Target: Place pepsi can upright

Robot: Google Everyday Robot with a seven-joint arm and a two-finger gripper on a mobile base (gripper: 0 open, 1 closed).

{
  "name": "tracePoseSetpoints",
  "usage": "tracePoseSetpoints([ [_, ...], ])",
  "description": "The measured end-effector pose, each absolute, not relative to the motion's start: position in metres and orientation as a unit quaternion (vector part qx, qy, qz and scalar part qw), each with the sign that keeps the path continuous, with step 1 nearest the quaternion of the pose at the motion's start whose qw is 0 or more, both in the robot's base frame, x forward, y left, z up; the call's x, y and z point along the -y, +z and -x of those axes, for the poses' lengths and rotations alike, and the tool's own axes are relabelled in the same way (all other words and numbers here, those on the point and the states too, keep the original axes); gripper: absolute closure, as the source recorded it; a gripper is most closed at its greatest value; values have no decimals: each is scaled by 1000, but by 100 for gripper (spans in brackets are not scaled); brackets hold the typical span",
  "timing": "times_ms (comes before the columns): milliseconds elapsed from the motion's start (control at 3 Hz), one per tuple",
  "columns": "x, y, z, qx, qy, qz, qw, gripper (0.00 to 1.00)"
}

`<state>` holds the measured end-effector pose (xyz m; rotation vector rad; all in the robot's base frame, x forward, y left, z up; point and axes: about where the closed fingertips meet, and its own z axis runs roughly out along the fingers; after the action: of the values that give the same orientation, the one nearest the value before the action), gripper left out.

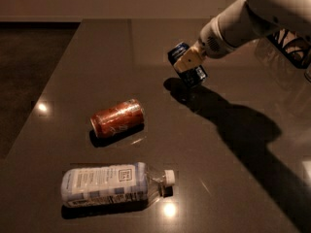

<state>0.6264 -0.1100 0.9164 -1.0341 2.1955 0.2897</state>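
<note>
The pepsi can [181,53] is dark blue with light markings. It is held tilted a little above the dark table [243,178], right of centre toward the back. My gripper [187,64] comes in from the upper right on a white arm and is shut on the can. A pale finger [186,61] lies across the can's side. The can's shadow falls on the table just below it.
An orange-red can [117,117] lies on its side left of centre. A clear plastic bottle [114,182] with a white label lies on its side near the front left. The table's left edge runs diagonally, with dark floor beyond it.
</note>
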Motion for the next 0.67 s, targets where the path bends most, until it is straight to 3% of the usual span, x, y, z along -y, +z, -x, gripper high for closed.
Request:
tracePoseSetpoints([
  [667,114,929,-634,-770,165,367,495,100],
])
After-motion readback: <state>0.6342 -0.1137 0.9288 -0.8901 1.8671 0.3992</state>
